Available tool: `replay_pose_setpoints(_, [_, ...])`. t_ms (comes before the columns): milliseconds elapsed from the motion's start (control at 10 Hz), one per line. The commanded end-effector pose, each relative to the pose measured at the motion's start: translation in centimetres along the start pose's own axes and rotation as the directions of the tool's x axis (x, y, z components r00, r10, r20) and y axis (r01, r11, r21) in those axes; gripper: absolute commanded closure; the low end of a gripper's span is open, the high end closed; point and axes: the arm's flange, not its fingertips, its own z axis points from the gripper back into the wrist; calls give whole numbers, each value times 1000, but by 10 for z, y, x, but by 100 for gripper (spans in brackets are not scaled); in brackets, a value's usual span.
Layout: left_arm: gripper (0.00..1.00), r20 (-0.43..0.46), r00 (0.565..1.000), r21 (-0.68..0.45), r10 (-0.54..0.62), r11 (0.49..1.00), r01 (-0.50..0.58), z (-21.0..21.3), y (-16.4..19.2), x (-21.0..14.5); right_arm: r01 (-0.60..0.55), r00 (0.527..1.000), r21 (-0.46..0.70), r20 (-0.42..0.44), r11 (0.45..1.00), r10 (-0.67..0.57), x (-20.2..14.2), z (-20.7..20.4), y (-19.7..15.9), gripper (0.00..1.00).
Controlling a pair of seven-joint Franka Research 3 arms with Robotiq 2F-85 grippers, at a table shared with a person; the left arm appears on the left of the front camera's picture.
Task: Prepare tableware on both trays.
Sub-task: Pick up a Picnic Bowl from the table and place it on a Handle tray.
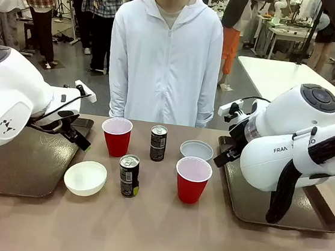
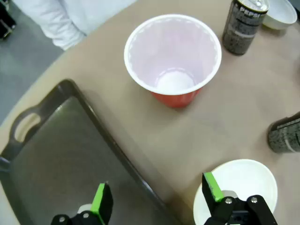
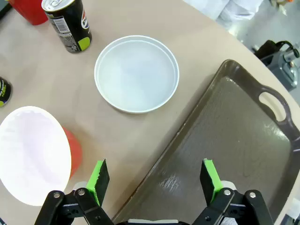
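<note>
Tan bench (image 1: 155, 233) fills the front view, with a person in a white zipped top (image 1: 165, 58) standing at its far side and a busy hall behind. The left tray (image 1: 24, 163) and the right tray (image 1: 243, 201) lie at the two ends, and nothing rests on either. All the tableware stands on the bench between them. At the back are the far red cup (image 1: 116, 136), the far can (image 1: 157, 143) and the grey-blue bowl (image 1: 196, 149). In front are the white bowl (image 1: 85, 178), the near can (image 1: 128, 175) and the near red cup (image 1: 192, 180). The left pincer (image 1: 81, 143) hangs over the inner end of its tray, and the right pincer (image 1: 221, 159) hangs over the inner edge of the other.

In the left wrist view the left pincer is spread wide and empty. One green pad is above the tray's inner rim, the other above the edge of the white bowl. The far red cup stands upright just ahead, beside the rim.

In the right wrist view the right pincer is also spread and empty, above the right tray's inner rim. The grey-blue bowl sits ahead on the bench, and the near red cup is close to one finger.

Loading looks not yet begun, and each arm seems poised for its first pick. The next move calls for lowering one finger inside a cup's or bowl's rim and one outside it. The squeeze should be gentle. The piece then has to be lifted clear of the cans before it goes on the tray.
</note>
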Motion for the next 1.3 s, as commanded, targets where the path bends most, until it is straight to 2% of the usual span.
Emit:
replay_pose_setpoints(0, [0, 0, 1000, 0, 0, 1000, 0, 0, 0, 0, 0, 1000, 0, 0, 1000, 0, 0, 0, 0, 0])
replay_pose_setpoints(1200, [0, 0, 1000, 0, 0, 1000, 0, 0, 0, 0, 0, 1000, 0, 0, 1000, 0, 0, 0, 0, 0])
